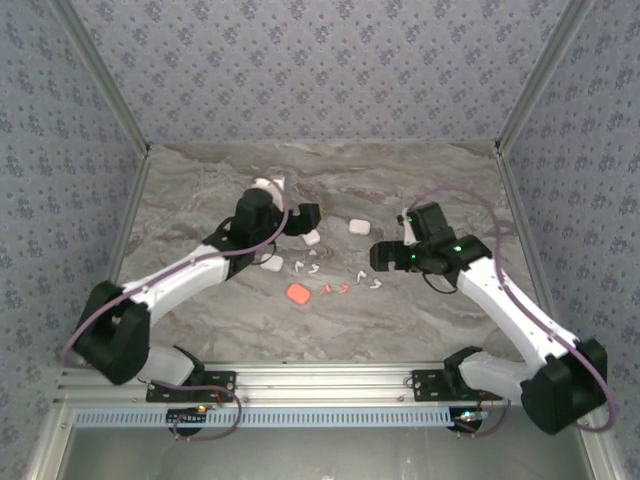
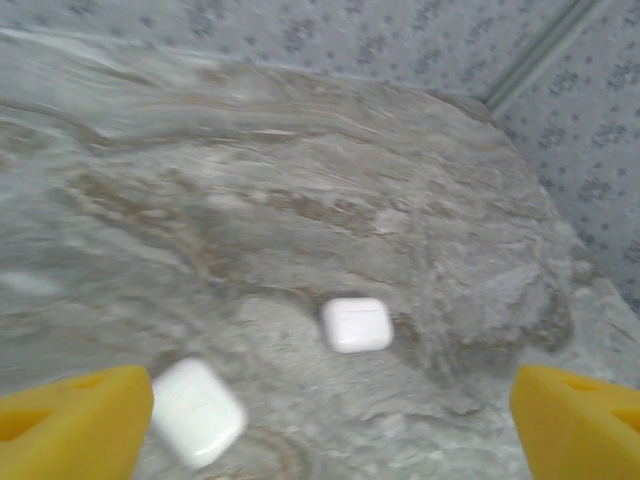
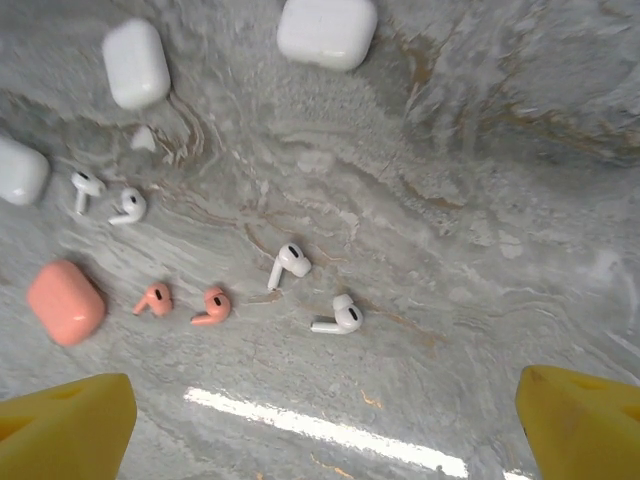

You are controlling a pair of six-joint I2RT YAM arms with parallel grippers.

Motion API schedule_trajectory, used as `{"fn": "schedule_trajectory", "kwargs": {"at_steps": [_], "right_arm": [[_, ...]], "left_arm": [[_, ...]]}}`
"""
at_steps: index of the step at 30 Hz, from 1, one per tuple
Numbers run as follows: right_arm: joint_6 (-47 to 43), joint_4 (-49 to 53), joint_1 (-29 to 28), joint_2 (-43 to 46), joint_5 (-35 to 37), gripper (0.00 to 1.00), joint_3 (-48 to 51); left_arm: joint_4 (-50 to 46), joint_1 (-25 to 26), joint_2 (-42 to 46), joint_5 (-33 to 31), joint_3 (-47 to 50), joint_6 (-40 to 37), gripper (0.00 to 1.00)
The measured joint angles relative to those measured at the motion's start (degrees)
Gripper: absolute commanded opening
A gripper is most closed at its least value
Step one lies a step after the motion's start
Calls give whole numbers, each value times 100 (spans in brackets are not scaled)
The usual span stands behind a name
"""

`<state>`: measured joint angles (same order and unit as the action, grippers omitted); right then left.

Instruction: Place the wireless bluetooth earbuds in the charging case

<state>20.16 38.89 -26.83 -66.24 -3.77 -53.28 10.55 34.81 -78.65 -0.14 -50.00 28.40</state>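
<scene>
Two salmon earbuds flat, stems leftward, right wrist view.

No legible text, label, brand, number or sign can be read. The white charging cases, the salmon case, the earbuds and the marble-patterned table show plain surfaces.

top camera high, wide; wrist cameras close, downward, share white case
</scene>
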Motion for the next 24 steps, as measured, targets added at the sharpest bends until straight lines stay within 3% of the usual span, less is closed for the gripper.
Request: {"fn": "schedule_trajectory", "kwargs": {"at_steps": [7, 13, 24], "right_arm": [[-31, -431, -763, -1375, 446, 100, -518], [-247, -612, -1172, -2673, 702, 99, -1541], [-632, -577, -1469, -4662, 909, 94, -3346]], "left_arm": [[7, -573, 1593, -616, 1075, 35, 99], [-90, -870, 2924, -1040, 1755, 103, 99], [-1182, -1060, 3650, -1106, 1786, -103, 99]]}}
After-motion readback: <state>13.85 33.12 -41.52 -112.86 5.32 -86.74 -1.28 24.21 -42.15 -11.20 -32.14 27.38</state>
